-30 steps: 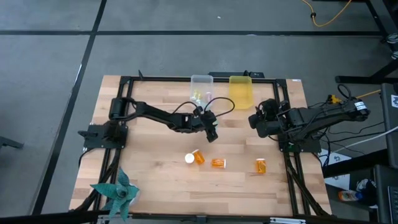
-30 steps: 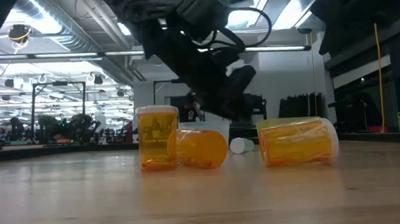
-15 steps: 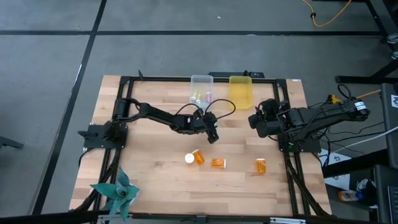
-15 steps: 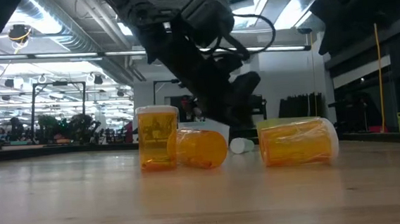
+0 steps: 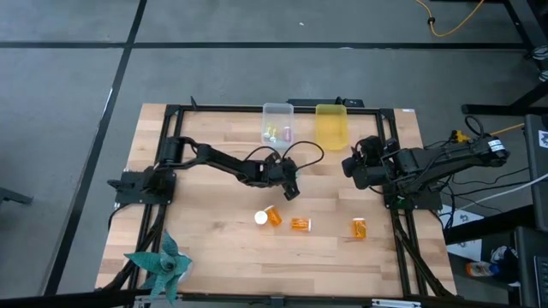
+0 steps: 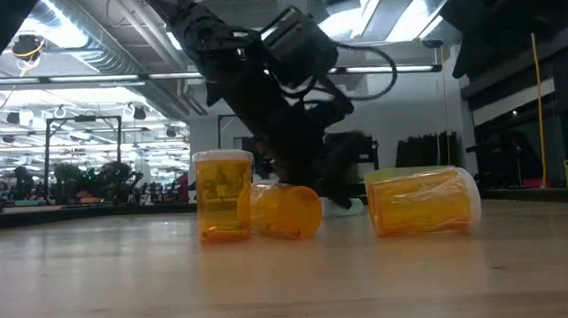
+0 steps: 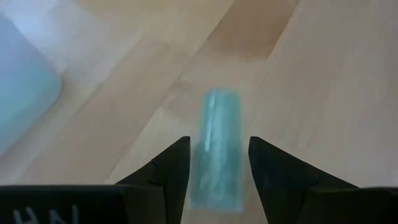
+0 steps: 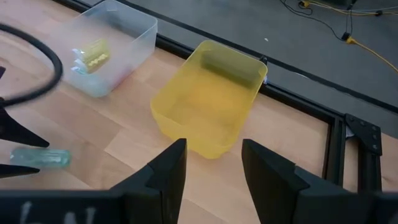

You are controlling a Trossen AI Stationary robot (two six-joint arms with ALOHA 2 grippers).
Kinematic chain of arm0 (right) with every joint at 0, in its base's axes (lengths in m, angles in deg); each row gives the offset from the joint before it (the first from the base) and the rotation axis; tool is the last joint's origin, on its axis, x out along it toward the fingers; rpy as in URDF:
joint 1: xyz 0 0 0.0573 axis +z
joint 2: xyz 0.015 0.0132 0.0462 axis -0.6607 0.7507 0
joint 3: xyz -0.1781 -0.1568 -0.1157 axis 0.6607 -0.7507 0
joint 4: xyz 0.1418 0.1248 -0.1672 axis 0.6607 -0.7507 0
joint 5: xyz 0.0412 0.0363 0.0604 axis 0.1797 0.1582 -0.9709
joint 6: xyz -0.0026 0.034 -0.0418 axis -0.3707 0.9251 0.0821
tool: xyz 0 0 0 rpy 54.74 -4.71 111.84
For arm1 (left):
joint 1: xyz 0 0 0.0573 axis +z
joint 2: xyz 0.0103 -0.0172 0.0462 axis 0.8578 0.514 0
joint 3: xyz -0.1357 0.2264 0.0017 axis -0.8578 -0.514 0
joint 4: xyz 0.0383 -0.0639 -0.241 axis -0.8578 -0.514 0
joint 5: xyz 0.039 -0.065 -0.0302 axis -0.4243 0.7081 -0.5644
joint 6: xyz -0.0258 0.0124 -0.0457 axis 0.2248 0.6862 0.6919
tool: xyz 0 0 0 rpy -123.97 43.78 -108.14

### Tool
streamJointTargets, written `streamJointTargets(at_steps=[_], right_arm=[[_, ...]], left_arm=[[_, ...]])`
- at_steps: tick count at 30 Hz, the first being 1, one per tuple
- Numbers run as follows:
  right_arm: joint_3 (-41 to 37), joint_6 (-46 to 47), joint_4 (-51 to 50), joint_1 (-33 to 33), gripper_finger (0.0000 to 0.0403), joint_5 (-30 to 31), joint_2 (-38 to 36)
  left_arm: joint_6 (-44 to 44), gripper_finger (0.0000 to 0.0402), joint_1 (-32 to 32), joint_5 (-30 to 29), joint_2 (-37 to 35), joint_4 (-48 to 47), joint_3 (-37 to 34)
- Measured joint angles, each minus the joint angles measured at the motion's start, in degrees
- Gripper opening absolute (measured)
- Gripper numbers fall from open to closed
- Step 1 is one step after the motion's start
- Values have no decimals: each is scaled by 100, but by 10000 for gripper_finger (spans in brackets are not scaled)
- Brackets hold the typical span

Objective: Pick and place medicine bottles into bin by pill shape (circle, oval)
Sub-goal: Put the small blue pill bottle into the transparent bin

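High view: your left claw point(image 5: 292, 188) hangs low over mid-table, just short of the clear bin point(image 5: 276, 125) and the yellow bin point(image 5: 331, 125). Three amber bottles point(image 5: 300, 224) lie nearer the front edge, and the right claw point(image 5: 353, 164) waits beside the yellow bin.

Low view: the left arm dips behind the amber bottles, one upright, two on their sides.

Left wrist view: the claw stands open, its fingers point(image 7: 171, 167) straddling a pale teal vial point(image 7: 216, 148) lying flat on the table point(image 7: 323, 99). Keep the vial centred, settle lower, then close gently; it looks slim, translucent and likely to roll.

Right wrist view: that claw is parted and empty short of the yellow bin; the teal vial lies near the clear bin, which already holds small vials point(image 8: 91, 55).
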Motion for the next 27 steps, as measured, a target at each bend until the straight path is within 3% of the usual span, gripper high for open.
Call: streamJointTargets(at_steps=[18, 27], right_arm=[[0, -22, -2, 0, 158, -5, 0], [0, -24, -2, 0, 158, -3, 0]], left_arm=[[-215, 156, 7, 137, -1, -332, -6], [-212, 112, 2, 165, -4, -330, -3]])
